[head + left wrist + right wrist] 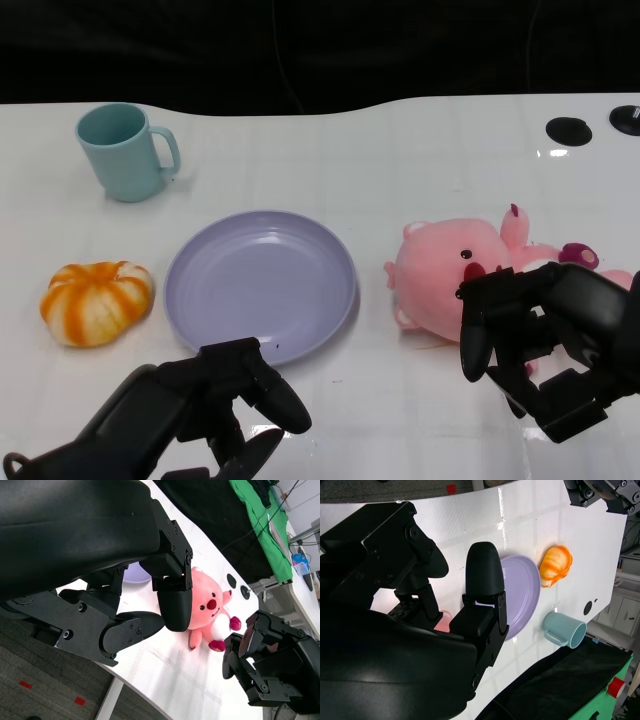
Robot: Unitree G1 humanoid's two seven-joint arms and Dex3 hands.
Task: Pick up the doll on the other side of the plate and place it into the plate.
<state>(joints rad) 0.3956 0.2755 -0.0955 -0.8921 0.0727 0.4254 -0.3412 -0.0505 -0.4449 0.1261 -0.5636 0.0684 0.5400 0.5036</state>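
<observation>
**Right hand poised over the pink doll**

On the glossy white table (400, 140), backed by black cloth, the pink plush doll (450, 268) lies just right of the lavender plate (260, 285). The right hand (545, 340) hovers at the doll's near side, fingers spread, grasping nothing. The left hand (215, 405) idles near the table edge, released. The route to the plate looks open; pumpkin toy (97, 300) and teal mug (125, 152) sit well aside.

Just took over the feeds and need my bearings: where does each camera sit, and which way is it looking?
Head view: above the table, looking down; left hand and right hand low in frame.
Left wrist view: behind the left hand, facing the pink doll.
Right wrist view: behind the right hand, facing the purple plate.
All three show the plate.
</observation>
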